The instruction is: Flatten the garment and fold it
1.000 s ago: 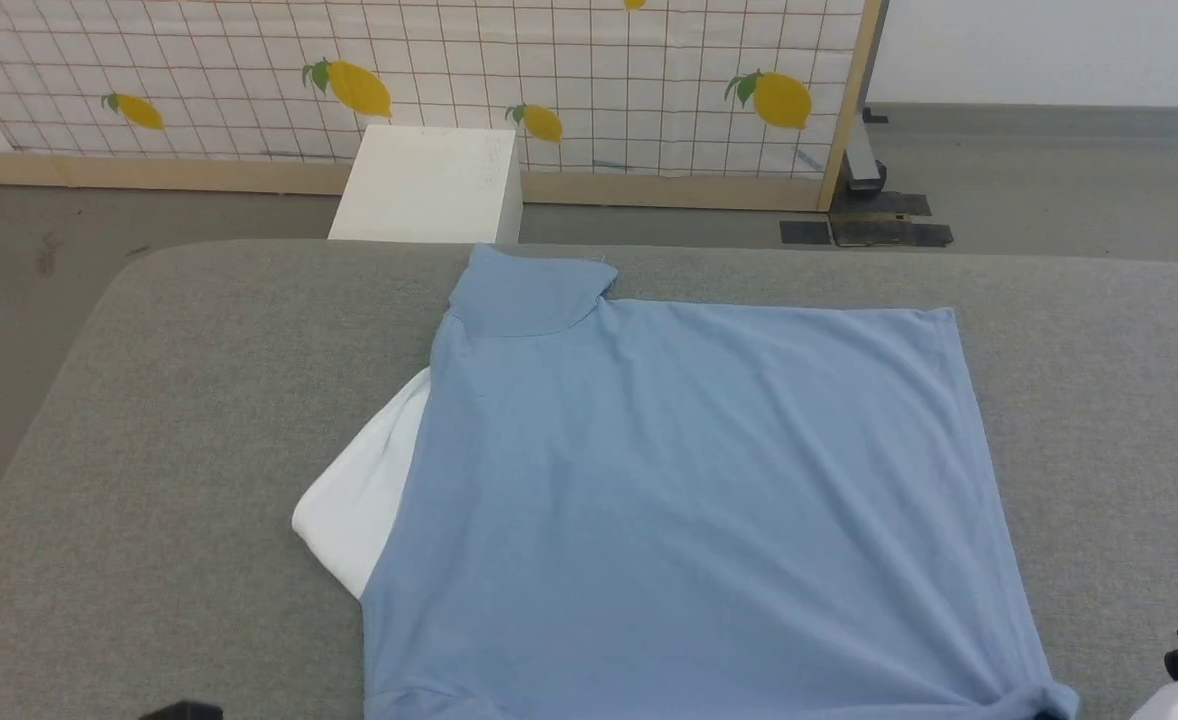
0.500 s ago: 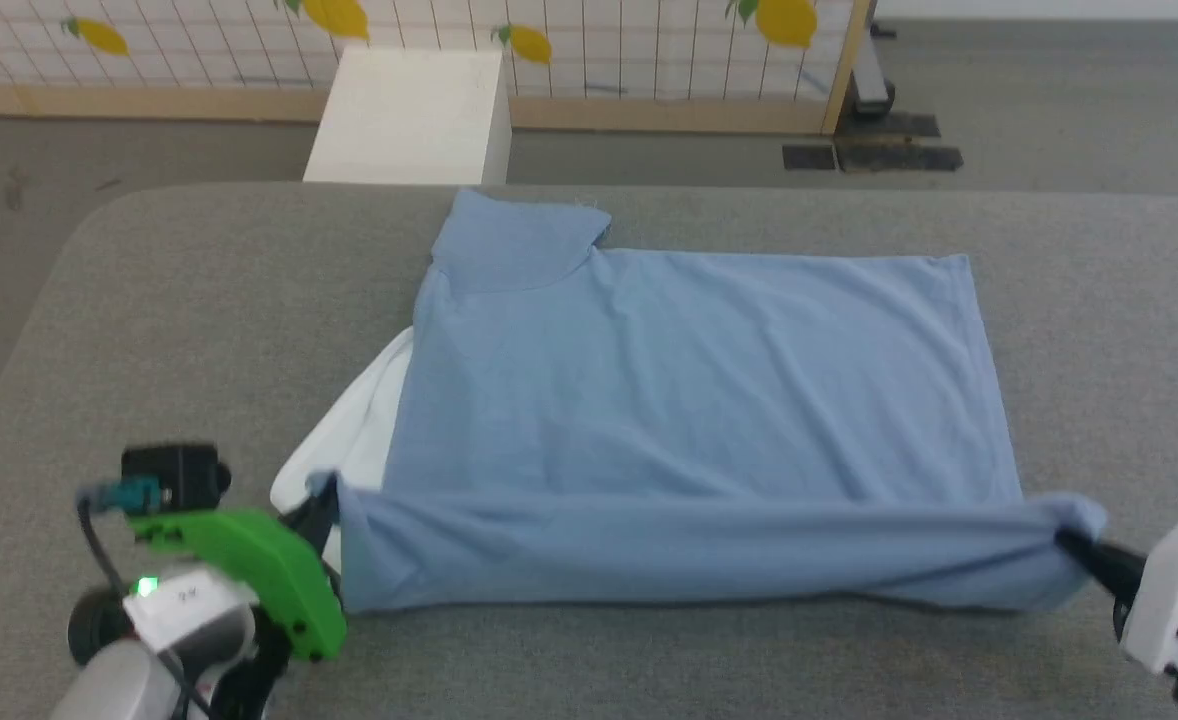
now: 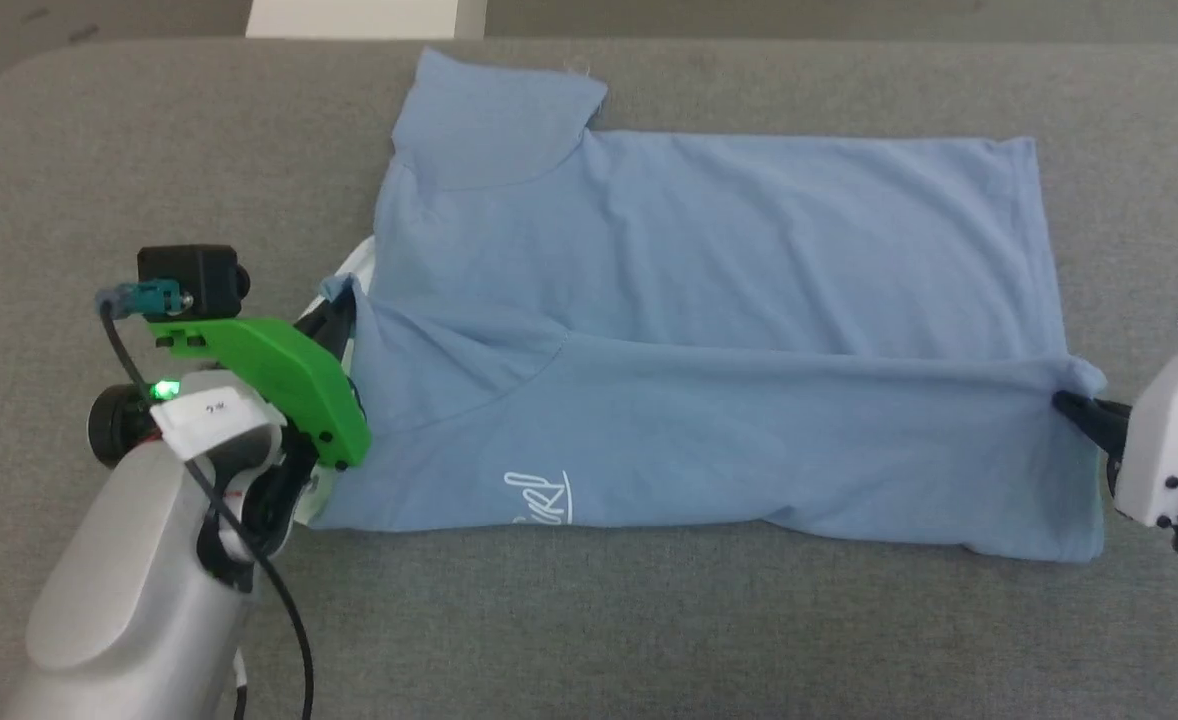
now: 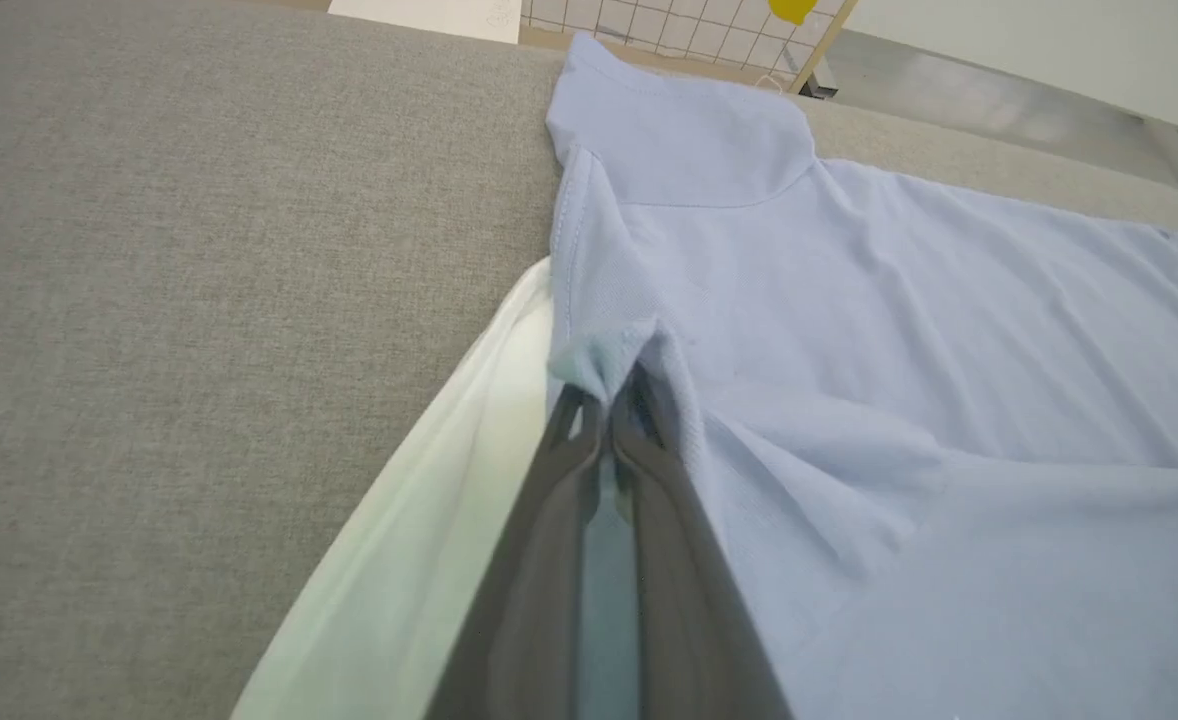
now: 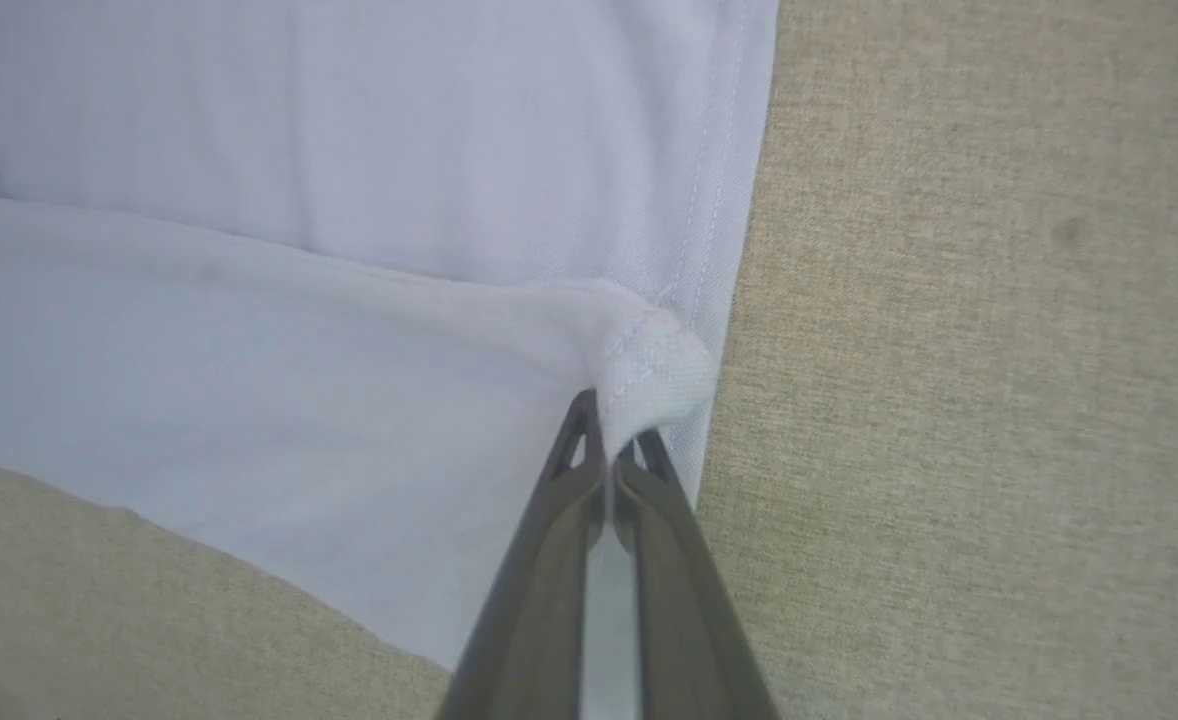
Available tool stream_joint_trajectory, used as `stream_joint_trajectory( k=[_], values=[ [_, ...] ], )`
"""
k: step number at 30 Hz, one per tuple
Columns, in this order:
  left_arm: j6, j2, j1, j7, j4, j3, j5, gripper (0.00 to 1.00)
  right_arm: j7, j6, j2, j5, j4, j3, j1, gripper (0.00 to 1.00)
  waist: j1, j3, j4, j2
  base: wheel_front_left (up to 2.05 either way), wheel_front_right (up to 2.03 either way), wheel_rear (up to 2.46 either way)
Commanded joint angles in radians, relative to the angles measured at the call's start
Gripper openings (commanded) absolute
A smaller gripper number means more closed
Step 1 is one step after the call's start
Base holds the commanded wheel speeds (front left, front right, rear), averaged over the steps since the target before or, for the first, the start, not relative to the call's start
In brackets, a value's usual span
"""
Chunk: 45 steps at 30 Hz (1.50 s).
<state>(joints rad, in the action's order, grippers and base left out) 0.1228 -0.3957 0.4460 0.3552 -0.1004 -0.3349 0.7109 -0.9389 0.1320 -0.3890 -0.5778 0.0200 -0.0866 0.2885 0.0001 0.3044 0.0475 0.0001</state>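
The garment (image 3: 709, 260) lay on the grey padded table (image 3: 649, 620). It covered the middle of the head view from nine o'clock across to three o'clock. Most of it was flat. One blue flap (image 3: 494, 115) reached out at eleven o'clock toward the table's far edge.

A band of the cloth nearest the robot was stretched between the two grippers. Its upper edge formed a fairly straight ridge from one to the other. On that band, at about six o'clock, sat a small white script logo (image 3: 539, 498), partly cut off by the band's lower edge.

The left gripper (image 3: 341, 312) was at the garment's nine o'clock side. Its dark fingers were closed on a bunched corner of blue cloth. In the left wrist view the cloth puckered right at the fingertips. A white part of the garment (image 4: 469, 480) lay just beside the fingers at seven o'clock, touching the table. A green housing (image 3: 269, 370) and a black camera block (image 3: 189, 280) sat on that wrist.

The right gripper (image 3: 1064, 400) was at the garment's three o'clock side. Its fingers were pressed together on a stitched hem corner. In the right wrist view that corner curled up over the fingertips, with bare table from one o'clock to five o'clock.

A white box (image 3: 364, 15) stood beyond the table at eleven o'clock in the head view. The left wrist view showed a gridded screen (image 4: 649, 12) at twelve o'clock.
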Motion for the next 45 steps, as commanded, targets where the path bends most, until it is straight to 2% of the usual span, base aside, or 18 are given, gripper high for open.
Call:
stream_joint_trajectory(
  k=[1, 12, 13, 14, 15, 16, 17, 23, 29, 37, 42, 45],
  values=[
    [-0.009, 0.009, 0.031, -0.012, -0.027, -0.002, -0.011, 0.00, -0.005, -0.001, -0.004, 0.009, 0.013, 0.013, 0.031, 0.00, -0.0001, 0.076, 0.002, -0.0001, 0.00, 0.00, 0.00],
    [-0.046, 0.066, 0.101, -0.031, -0.223, -0.034, 0.001, 0.00, -0.071, -0.001, -0.041, 0.036, 0.104, 0.097, 0.092, 0.00, -0.0001, 0.121, 0.016, -0.0001, 0.00, 0.00, 0.00],
    [-0.047, 0.069, 0.104, -0.032, -0.233, -0.035, 0.002, 0.13, -0.073, -0.001, -0.044, 0.039, 0.108, 0.099, 0.092, 0.00, -0.0001, 0.116, 0.017, -0.0001, 0.00, 0.00, 0.00],
    [-0.047, 0.071, 0.104, -0.027, -0.245, -0.037, 0.005, 0.45, -0.072, -0.001, -0.046, 0.042, 0.112, 0.099, 0.093, 0.00, -0.0001, 0.108, 0.018, -0.0001, 0.00, 0.00, 0.00],
    [-0.047, 0.071, 0.105, -0.024, -0.252, -0.039, 0.006, 1.00, -0.073, -0.001, -0.046, 0.042, 0.116, 0.099, 0.092, 0.12, -0.0001, 0.100, 0.018, -0.0001, 0.00, 0.00, 0.00],
    [-0.048, 0.071, 0.106, -0.023, -0.259, -0.039, 0.008, 1.00, -0.070, -0.001, -0.044, 0.037, 0.116, 0.098, 0.091, 0.48, -0.0001, 0.087, 0.019, -0.0001, 0.00, 0.00, 0.00],
    [-0.049, 0.070, 0.104, -0.019, -0.265, -0.040, 0.010, 1.00, -0.061, -0.001, -0.040, 0.032, 0.116, 0.092, 0.090, 1.00, -0.0001, 0.074, 0.019, -0.0001, 0.00, 0.00, 0.00],
    [-0.041, 0.049, 0.094, -0.026, -0.242, -0.027, 0.013, 1.00, -0.006, -0.001, -0.018, 0.003, 0.095, 0.032, 0.069, 1.00, -0.0001, -0.023, 0.023, -0.0001, 0.00, 0.00, 0.00],
    [-0.021, 0.016, 0.048, -0.099, -0.158, 0.008, 0.000, 1.00, 0.105, -0.001, 0.027, -0.006, 0.034, -0.051, 0.008, 1.00, -0.0001, -0.151, 0.022, -0.0001, 0.00, 0.00, 0.00],
    [0.000, -0.009, -0.125, -0.370, -0.031, 0.045, -0.080, 1.00, 0.389, -0.001, 0.086, 0.021, -0.073, -0.098, -0.140, 1.00, -0.0001, -0.242, 0.014, -0.0001, 0.00, 0.00, 0.00],
    [0.021, 0.004, -0.252, -0.516, -0.007, 0.060, -0.107, 1.00, 0.580, -0.001, 0.093, 0.051, -0.094, -0.101, -0.240, 1.00, -0.0001, -0.266, 0.017, -0.0001, 0.00, 0.00, 0.00],
    [0.023, 0.023, -0.319, -0.562, -0.007, 0.057, -0.108, 1.00, 0.671, -0.001, 0.102, 0.064, -0.076, -0.108, -0.304, 1.00, -0.0001, -0.284, 0.024, -0.0001, 0.00, 0.00, 0.00]
  ],
)
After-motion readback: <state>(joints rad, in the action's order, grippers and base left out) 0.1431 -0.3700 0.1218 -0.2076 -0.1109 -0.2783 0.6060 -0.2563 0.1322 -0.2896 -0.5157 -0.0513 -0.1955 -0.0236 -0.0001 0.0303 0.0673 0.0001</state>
